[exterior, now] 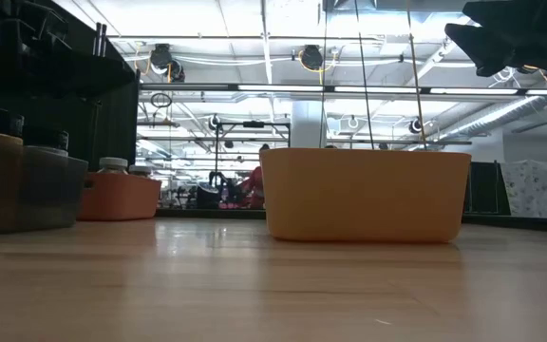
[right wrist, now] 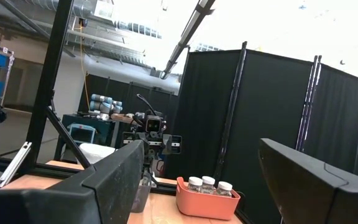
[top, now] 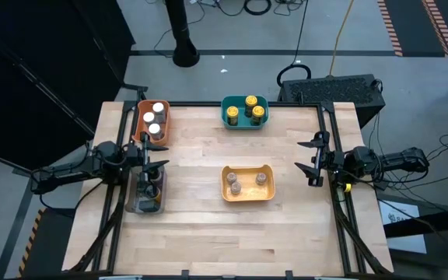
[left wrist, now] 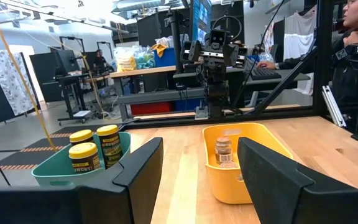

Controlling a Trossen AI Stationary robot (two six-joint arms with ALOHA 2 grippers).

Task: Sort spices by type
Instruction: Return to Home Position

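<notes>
Hanging spread at opposite table [top: 208,233] edges, left pincer [top: 152,154] and right pincer [top: 312,159] face each other

The bench [top: 208,233] carries an orange bin [top: 167,124] and teal bin [top: 225,118] along one edge, a grey bin [top: 148,208] and yellow bin [top: 247,197] mid-bench. A person [left wrist: 356,50] shows beyond.

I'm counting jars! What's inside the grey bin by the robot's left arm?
Dark-lidded jars stand inside the grey bin. The open left gripper hangs over one end of the bin and hides part of it, so a full count cannot be made.
</notes>
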